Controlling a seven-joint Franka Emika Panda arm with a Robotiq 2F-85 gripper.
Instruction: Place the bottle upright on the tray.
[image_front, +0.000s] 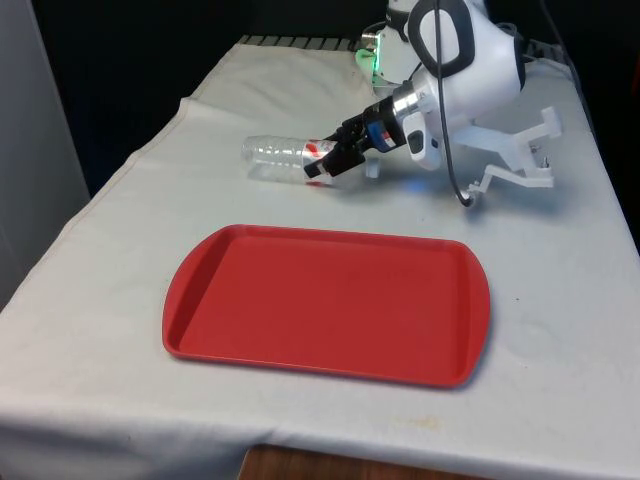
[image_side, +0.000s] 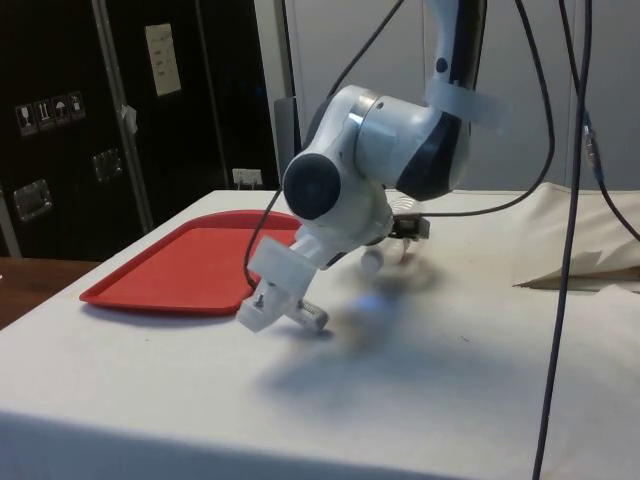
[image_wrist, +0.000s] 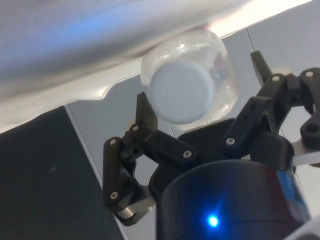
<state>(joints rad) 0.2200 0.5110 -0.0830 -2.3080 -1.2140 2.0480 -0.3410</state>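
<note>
The red tray (image_front: 326, 303) sits near the table's (image_front: 120, 300) front edge with nothing in it, flat on the white cloth (image_front: 560, 330). Behind it, closer to the table's far edge, the clear bottle (image_front: 280, 157) lies on its side on the cloth, with its white cap (image_wrist: 182, 92) end pointing at the black gripper (image_front: 330, 160). The gripper is low over the cloth at the bottle's cap end, and its two fingers (image_wrist: 145, 114) are spread apart, one on each side of the bottle, not squeezing it.
</note>
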